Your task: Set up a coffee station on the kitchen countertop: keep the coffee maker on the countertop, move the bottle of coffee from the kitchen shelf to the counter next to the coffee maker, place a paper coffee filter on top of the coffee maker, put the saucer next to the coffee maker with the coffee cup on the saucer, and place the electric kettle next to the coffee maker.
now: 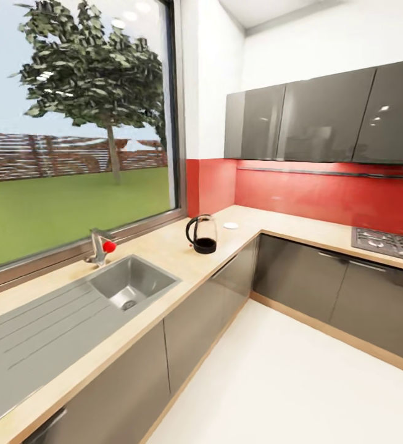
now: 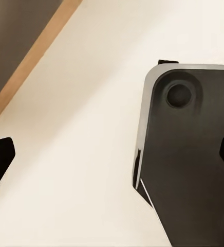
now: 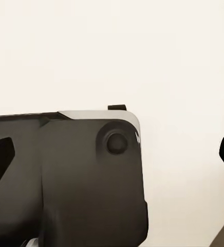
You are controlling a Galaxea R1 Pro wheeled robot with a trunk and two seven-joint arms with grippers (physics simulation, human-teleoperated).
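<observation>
A bright corner kitchen: pale floor, red backsplash, dark grey wall cupboards, and a light-wood countertop (image 1: 164,250) running under a big window and turning right toward a hob (image 1: 389,243).

In the left wrist view the left gripper (image 2: 112,154) hangs over bare floor and the robot's own dark base plate (image 2: 194,154), its two black fingertips at opposite edges of the frame, spread wide with nothing between them. The right gripper (image 3: 112,152) is the same: fingertips far apart, empty, above the floor and the base.

Out on the countertop, the electric kettle (image 1: 202,234) stands upright near the inner corner. Just beyond it lies a small white disc, probably the saucer (image 1: 230,226), though it is too small to be sure. Nearer the camera are a steel sink (image 1: 130,283) with a drainboard and a tap (image 1: 100,245) bearing a red knob.

My judgement is that the robot is in transit with nothing collected. The risk is in the approach: the cabinets meet at a tight corner, so driving in too squarely could bump the base against the doors or leave the kettle at an awkward reach. The kettle's tall glass body could tip if an arm sweeps past it toward the white disc behind. The tap also stands close to any path along the window side.
</observation>
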